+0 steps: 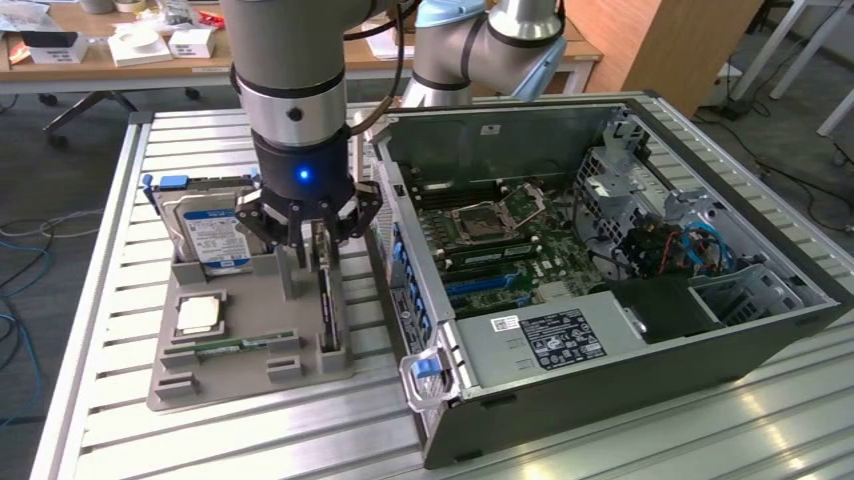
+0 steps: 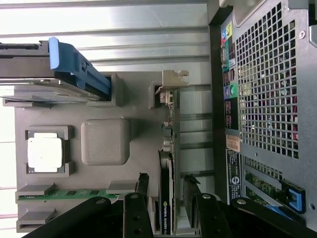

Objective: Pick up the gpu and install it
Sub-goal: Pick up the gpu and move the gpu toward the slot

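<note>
One robot arm is seen in the exterior view, brought down over a grey holder (image 1: 187, 385) that is set on the slatted table (image 1: 107, 440), just beside an open computer case (image 1: 601, 330). The pincer (image 1: 311, 258) is hung directly above the gpu (image 1: 327, 310), which is stood on edge in a narrow slot at the side of the holder nearest the case. It appears to be kept upright this way so that its thin top edge can be taken from above. A hard drive (image 1: 214, 235) is propped in its own slot toward the exterior view's left, and a square processor chip (image 1: 200, 313) is laid flat in a recess of the holder and a memory stick (image 1: 240, 345) is stood on its long edge in slotted blocks. The case is laid on its side with the panel off, so the board inside is presented upward.

In the wrist view, the gpu (image 2: 166, 208) is seen edge-on in its slot in the holder (image 2: 143, 129), with its metal bracket at the far end. The pincer (image 2: 166, 176) is lined up with the card's length, and one finger is placed on each side of the card. A gap is visible between each fingertip (image 2: 143, 181) and the card, so the pincer is judged released and astride the gpu, not clamped on it. The card is seated in the holder and is not yet lifted. The hard drive (image 2: 74, 64), the chip (image 2: 44, 153) and the memory stick (image 2: 64, 194) are left untouched, well apart from the fingers.
</note>
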`<state>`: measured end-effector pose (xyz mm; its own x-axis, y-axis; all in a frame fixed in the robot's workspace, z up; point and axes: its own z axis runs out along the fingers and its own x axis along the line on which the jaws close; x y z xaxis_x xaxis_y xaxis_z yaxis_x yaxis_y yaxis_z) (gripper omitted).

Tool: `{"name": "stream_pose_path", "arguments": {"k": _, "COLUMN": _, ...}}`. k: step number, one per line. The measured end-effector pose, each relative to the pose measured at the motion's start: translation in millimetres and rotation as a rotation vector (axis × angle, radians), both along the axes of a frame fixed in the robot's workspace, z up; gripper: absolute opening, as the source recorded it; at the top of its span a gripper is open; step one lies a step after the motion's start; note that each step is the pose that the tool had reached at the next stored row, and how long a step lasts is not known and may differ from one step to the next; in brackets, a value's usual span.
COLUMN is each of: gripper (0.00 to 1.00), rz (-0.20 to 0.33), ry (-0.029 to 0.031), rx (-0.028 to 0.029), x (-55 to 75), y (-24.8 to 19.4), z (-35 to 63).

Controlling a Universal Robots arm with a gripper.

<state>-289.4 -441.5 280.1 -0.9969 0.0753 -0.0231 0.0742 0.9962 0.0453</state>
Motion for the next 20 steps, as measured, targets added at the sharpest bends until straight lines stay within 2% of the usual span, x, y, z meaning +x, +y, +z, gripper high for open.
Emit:
{"name": "stream_pose_path", "arguments": {"k": 11, "gripper": 0.41, "rz": 0.0, "ry": -0.0001, "rx": 0.0001, "x": 3.0, "y": -0.2, "z": -0.1}}
{"name": "stream_pose_path", "arguments": {"k": 20, "gripper": 0.41, "rz": 0.0, "ry": -0.0001, "rx": 0.0001, "x": 3.0, "y": -0.2, "z": -8.1}}
